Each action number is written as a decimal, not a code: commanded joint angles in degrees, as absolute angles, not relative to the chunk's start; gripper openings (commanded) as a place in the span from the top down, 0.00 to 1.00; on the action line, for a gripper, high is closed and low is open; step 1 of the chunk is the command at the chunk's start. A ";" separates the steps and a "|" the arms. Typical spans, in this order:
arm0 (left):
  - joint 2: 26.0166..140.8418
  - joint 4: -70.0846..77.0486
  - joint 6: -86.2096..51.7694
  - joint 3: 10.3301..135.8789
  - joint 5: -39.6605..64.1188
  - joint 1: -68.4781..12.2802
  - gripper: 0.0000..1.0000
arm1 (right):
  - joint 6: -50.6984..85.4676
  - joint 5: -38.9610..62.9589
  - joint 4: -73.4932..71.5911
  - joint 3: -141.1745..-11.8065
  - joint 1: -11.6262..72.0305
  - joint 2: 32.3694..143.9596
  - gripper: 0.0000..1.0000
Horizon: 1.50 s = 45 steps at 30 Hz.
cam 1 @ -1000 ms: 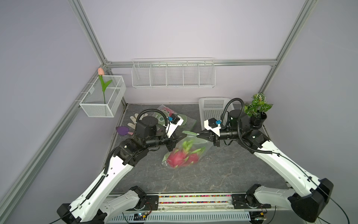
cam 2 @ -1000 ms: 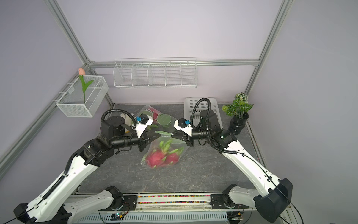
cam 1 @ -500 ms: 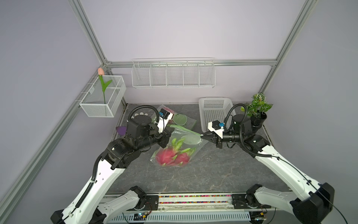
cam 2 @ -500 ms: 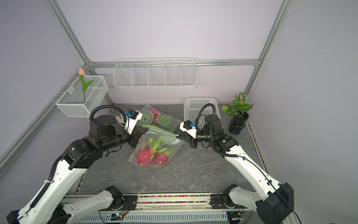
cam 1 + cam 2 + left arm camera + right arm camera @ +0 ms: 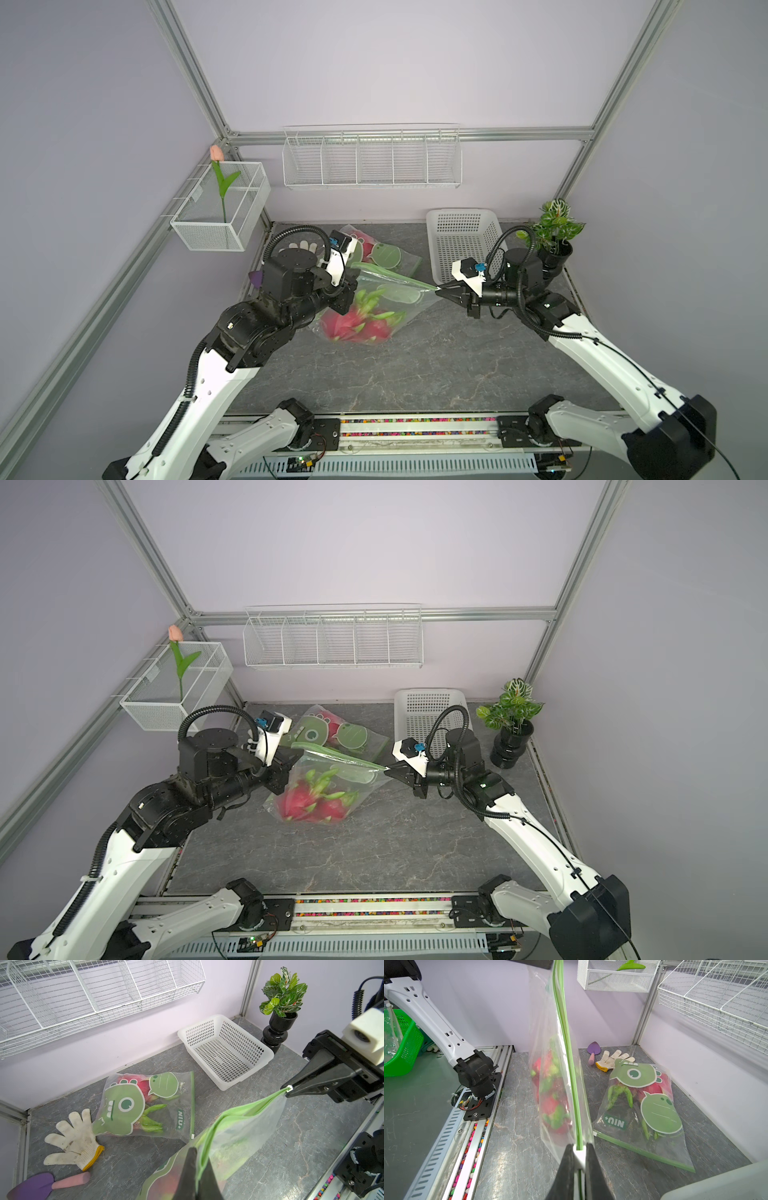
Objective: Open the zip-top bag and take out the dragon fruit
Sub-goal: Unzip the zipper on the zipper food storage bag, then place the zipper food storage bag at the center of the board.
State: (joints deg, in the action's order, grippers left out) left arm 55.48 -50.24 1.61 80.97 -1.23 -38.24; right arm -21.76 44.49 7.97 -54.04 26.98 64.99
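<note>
Holding the zip-top bag [image 5: 399, 305] taut between them, left gripper [image 5: 352, 282] and right gripper [image 5: 438, 289] have jaws clamped on opposite ends of its green zipper; dragon fruit [image 5: 357, 328] lies inside.

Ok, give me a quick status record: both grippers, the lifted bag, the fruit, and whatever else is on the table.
left gripper: shut on one end of the held bag
right gripper: shut on the slider at the zip's other end
held bag: stretched between the arms
zip: how far open, cannot tell
dragon fruit: inside held bag, none out
second bag: flat near back wall, fruit inside
basket: nothing in it
glove, trowel: beside second bag
</note>
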 commanded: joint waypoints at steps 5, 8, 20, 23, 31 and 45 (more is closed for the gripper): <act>52.82 -46.70 0.92 83.34 -6.38 -36.78 1.00 | -20.88 44.29 10.73 -51.86 24.52 64.18 0.93; 52.56 -46.43 1.28 82.63 -6.27 -36.74 1.00 | -21.06 44.48 10.72 -51.77 24.43 63.73 0.93; 48.14 -35.57 -2.84 72.51 2.49 -36.79 1.00 | -19.61 42.09 5.04 -48.18 24.32 58.45 0.93; 48.75 -35.19 -4.13 71.00 3.01 -36.74 1.00 | -19.26 40.90 2.91 -46.79 24.27 57.31 0.93; 48.32 -32.44 -8.52 65.02 2.33 -36.77 1.00 | -18.62 40.56 4.27 -48.58 24.52 58.57 0.93; 47.97 -37.55 -11.55 62.42 7.81 -36.74 0.46 | -26.00 35.61 18.73 -59.07 31.44 65.71 0.93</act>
State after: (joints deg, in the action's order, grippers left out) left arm 47.97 -34.22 -11.11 57.69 9.30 -36.97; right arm -21.69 38.17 13.06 -56.97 29.95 64.69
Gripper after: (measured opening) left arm 0.500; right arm 0.093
